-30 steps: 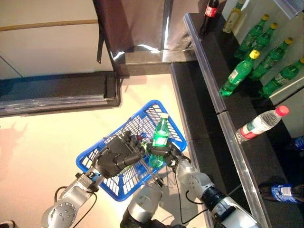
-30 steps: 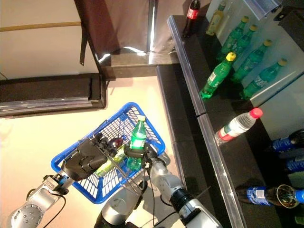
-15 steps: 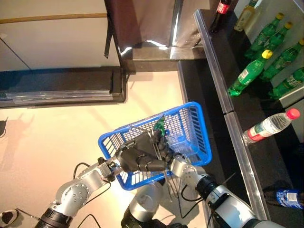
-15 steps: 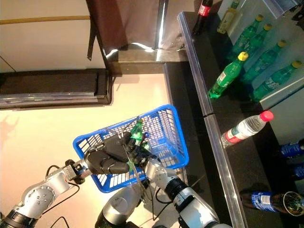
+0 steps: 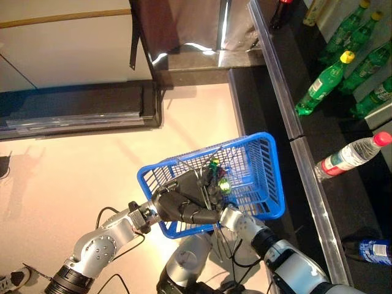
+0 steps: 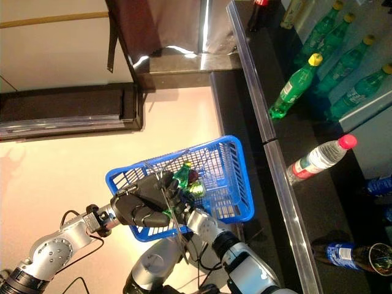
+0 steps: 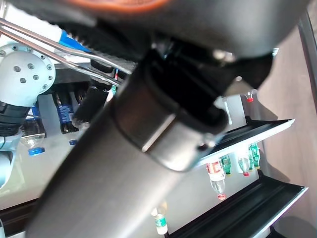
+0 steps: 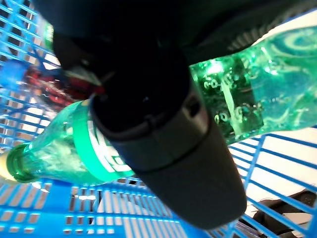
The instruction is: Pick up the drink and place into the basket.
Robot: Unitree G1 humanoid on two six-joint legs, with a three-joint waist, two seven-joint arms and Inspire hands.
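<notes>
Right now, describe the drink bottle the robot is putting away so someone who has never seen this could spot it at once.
Find the blue basket held over the pale floor beside the long dark counter. Inside it, the right hand is curled round a green bottle lying down among other items. Unlike the green bottles on the counter, it is the one in a hand, down inside the basket.

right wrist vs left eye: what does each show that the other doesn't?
Only the right wrist view: the right hand wrapped round the green bottle, which lies sideways over the basket's mesh. Only the left eye view: the left hand at the basket's handle, more green bottles and a clear bottle on the dark shelf. Both: the blue basket and that bottle inside it.
</notes>
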